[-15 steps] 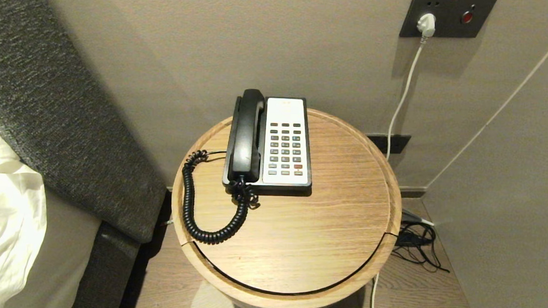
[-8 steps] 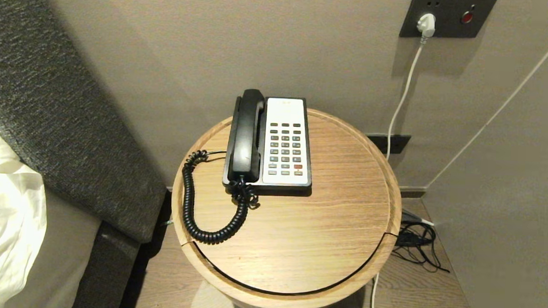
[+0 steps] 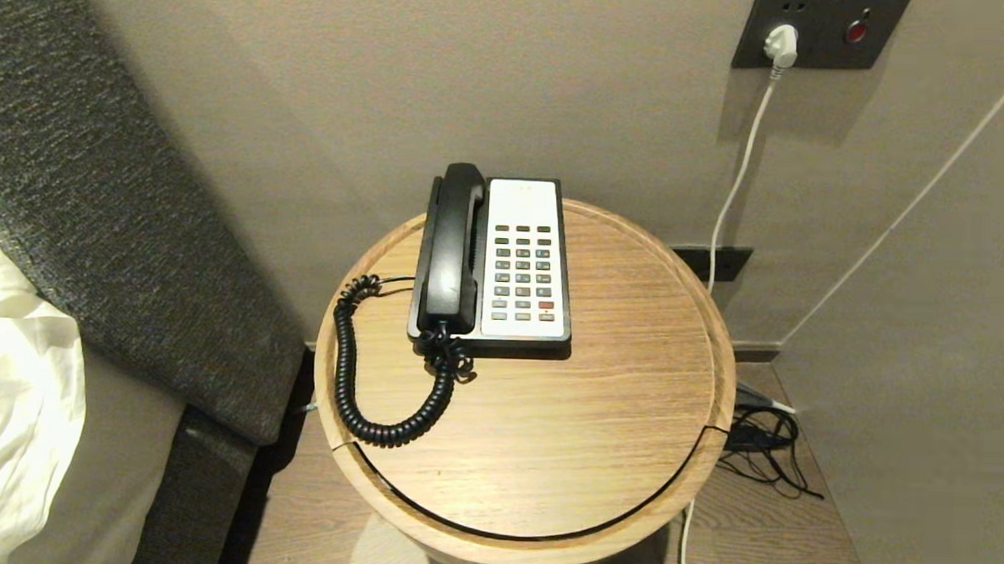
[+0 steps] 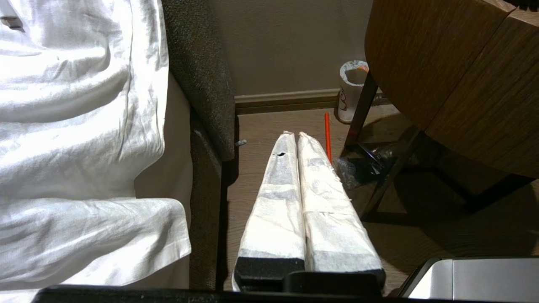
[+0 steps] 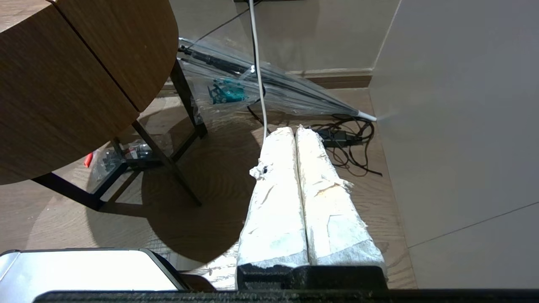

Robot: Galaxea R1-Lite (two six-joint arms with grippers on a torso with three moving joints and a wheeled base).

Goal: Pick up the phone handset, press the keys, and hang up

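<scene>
both arms parked low, left gripper closed, right gripper closed

Round wooden surface with raised rim, set against the wall beside the bed. Bore a black-and-white phone base near its back edge, and the coiled cord looped across the wood at the left.

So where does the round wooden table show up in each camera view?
Head view: round wooden table fills the centre, with the phone on it.
Left wrist view: its curved side, beside the shut left pincer.
Right wrist view: its curved side, beside the shut right pincer.
Shared landmark: the table itself.
</scene>
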